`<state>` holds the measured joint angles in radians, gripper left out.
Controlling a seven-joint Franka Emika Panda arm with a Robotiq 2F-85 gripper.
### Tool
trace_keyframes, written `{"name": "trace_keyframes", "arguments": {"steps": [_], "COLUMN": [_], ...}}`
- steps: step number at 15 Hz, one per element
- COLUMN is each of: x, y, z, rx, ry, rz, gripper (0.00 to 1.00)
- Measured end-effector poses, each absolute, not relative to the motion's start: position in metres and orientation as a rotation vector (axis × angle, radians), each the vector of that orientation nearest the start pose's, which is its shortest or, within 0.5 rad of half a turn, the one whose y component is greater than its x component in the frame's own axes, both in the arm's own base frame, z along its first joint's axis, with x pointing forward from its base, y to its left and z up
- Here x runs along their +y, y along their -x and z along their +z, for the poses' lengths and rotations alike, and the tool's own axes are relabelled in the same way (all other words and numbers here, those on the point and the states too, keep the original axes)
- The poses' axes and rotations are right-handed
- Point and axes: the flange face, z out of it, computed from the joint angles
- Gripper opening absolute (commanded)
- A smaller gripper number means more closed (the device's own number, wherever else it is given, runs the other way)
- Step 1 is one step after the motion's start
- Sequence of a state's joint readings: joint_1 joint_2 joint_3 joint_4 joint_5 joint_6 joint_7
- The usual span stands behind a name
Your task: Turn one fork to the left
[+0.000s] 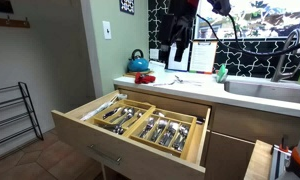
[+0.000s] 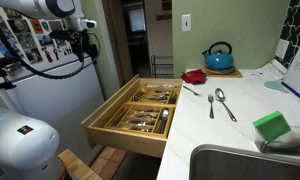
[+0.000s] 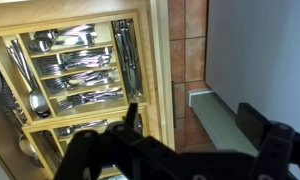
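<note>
A fork (image 2: 211, 103) lies on the white counter (image 2: 245, 115) beside a spoon (image 2: 226, 104), with another utensil (image 2: 191, 90) nearer the drawer. More forks lie among the cutlery in the open wooden drawer (image 2: 115, 125), seen in the wrist view (image 3: 82, 63) and in an exterior view (image 1: 155, 127). My gripper (image 3: 193, 120) is open and empty. It hangs high above the floor beside the drawer's edge, away from the counter, in both exterior views (image 1: 174, 48) (image 2: 85, 48).
A teal kettle (image 2: 218, 57) and a red cloth (image 2: 194, 76) stand at the counter's back. A green sponge (image 2: 272, 125) lies near the sink (image 2: 240, 165). A metal rack (image 1: 15, 110) stands by the wall. The drawer juts into the floor space.
</note>
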<state>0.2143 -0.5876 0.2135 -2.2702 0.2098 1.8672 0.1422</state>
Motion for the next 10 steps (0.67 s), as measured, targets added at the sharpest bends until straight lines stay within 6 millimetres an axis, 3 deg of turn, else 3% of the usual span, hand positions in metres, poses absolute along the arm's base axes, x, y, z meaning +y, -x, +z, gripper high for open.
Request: {"name": "trace_keyframes", "arguments": {"steps": [10], "x": [0.1921], "y": [-0.3467], "z": [0.5862], "rx": [-0.302], "ry": [2.986], "rz": [-0.220], "gripper": [1.00]}}
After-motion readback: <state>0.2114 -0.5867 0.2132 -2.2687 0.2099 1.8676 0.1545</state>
